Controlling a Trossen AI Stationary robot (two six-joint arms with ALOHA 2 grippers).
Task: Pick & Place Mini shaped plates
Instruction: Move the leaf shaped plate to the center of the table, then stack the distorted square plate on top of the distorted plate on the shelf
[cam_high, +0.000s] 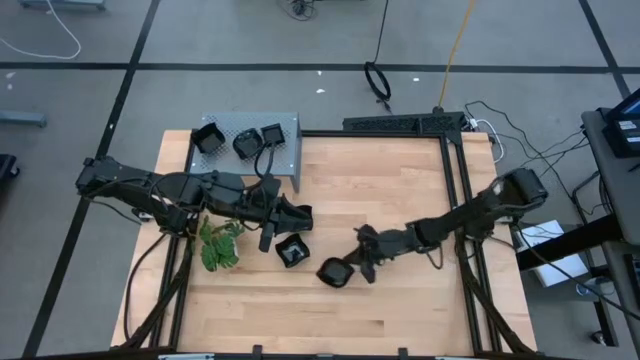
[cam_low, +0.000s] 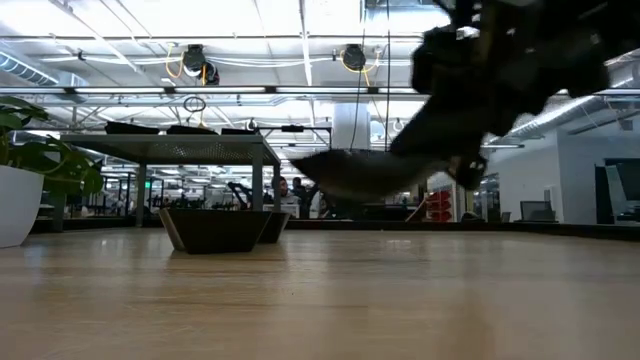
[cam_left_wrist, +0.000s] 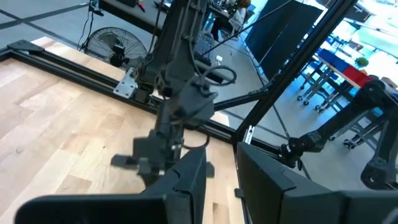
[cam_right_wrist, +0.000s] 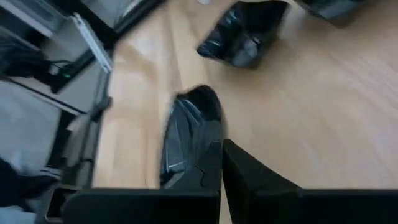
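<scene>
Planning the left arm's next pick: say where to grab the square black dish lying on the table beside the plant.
Probably grip the square dish by one raised, outward-flaring wall, coming from straight above. It sits upright and open, so one claw finger could go inside the rim and one outside. The left claw hovers just beyond it.

Gloss-black dishes on pale wood, beside perforated grey metal.

The light, smooth wooden tabletop (cam_high: 400, 190) with visible board seams fills the centre of the high view. On it lies a small glossy black square dish (cam_high: 292, 251) and above it is a glossy black rounded dish (cam_high: 334, 272), which the matt dark right gripper (cam_high: 358, 262) holds, both catching glints. At upper left, a dull grey perforated metal shelf (cam_high: 288, 128) bears three more shiny black dishes (cam_high: 245, 144). The green leafy plant (cam_high: 220, 245) looks matt.
</scene>
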